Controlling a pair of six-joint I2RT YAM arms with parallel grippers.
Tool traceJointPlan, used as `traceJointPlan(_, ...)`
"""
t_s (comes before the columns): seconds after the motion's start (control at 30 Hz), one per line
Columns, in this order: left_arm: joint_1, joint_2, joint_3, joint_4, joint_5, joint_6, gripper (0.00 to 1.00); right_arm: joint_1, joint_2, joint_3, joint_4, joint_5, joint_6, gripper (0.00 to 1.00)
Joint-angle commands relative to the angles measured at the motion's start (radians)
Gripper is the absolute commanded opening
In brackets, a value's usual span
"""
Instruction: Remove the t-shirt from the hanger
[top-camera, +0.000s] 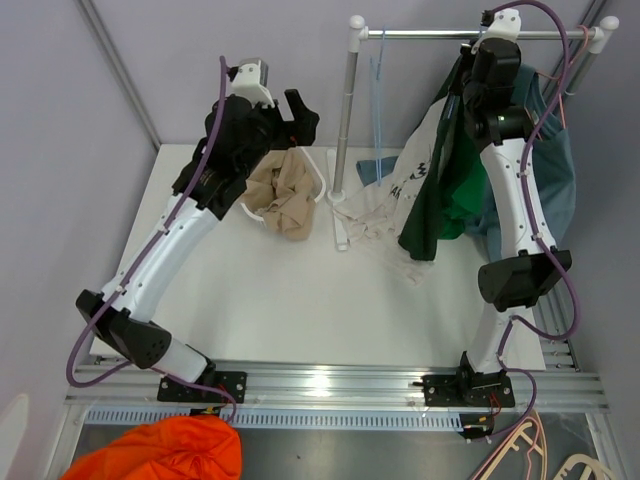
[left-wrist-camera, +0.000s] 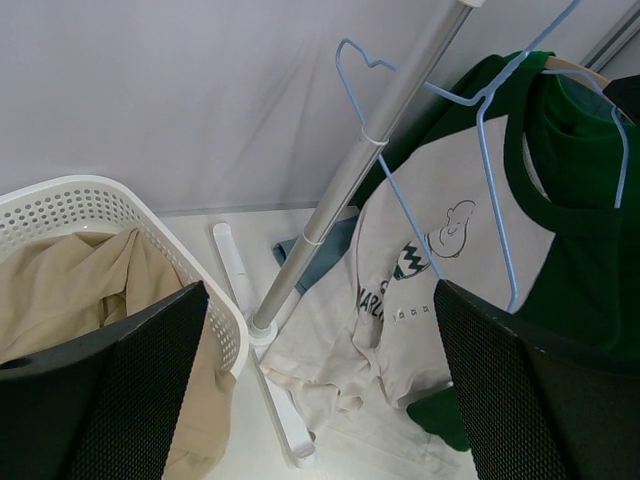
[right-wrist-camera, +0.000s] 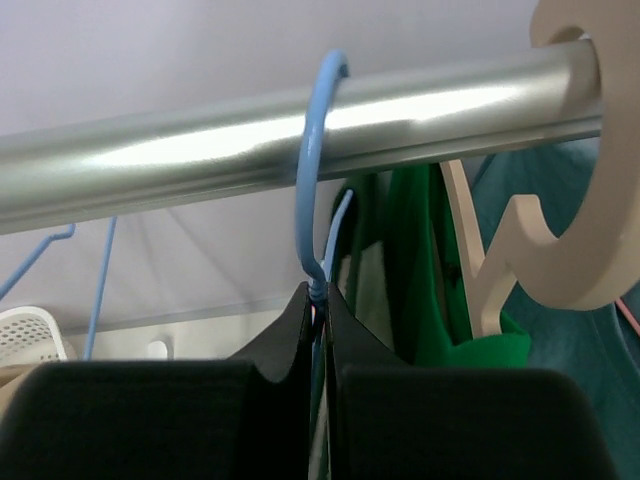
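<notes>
A green and white t-shirt (top-camera: 432, 185) with a printed chest hangs on a blue wire hanger (left-wrist-camera: 492, 112) from the steel rail (top-camera: 470, 34); its lower hem lies crumpled on the table (left-wrist-camera: 345, 375). My right gripper (top-camera: 476, 48) is up at the rail. In the right wrist view it (right-wrist-camera: 318, 300) is shut on the neck of the blue hanger (right-wrist-camera: 312, 180), just under the rail (right-wrist-camera: 200, 150). My left gripper (top-camera: 280, 118) hovers over the basket, open and empty (left-wrist-camera: 320, 400), facing the shirt (left-wrist-camera: 440, 240).
A white basket (top-camera: 318, 178) holding a beige garment (top-camera: 282, 200) stands left of the rack's upright pole (top-camera: 347, 110). An empty blue hanger (top-camera: 380, 90) hangs near the pole. A teal garment (top-camera: 555, 165) on a pink wire hanger (right-wrist-camera: 560, 230) hangs right of the t-shirt. An orange cloth (top-camera: 165, 452) lies below the table's front.
</notes>
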Motion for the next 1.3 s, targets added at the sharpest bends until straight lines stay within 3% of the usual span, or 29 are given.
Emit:
traceJointPlan(0.0, -0.002, -0.055, -0.011, 0.044, -0.003, 0.029, 1.0, -0.003, 0.003, -0.004, 0.043, -0.001, -0.008, 0.0)
traceJointPlan(0.47, -0.013, -0.128, -0.048, 0.09, 0.052, 0.049, 0.99, 0.071, -0.11, 0.056, 0.018, -0.012, -0.059, 0.0)
traceJointPlan(0.93, -0.087, -0.107, 0.064, 0.053, 0.075, 0.185, 0.99, 0.146, -0.204, 0.039, -0.076, 0.038, -0.067, 0.0)
traceJointPlan(1.07, -0.169, -0.127, 0.05, 0.047, 0.038, 0.288, 0.99, 0.198, -0.25, -0.009, -0.135, 0.179, 0.03, 0.0)
traceJointPlan(1.27, -0.384, -0.217, -0.051, 0.096, -0.153, 0.477, 1.0, 0.345, -0.335, -0.101, -0.283, 0.437, 0.208, 0.0)
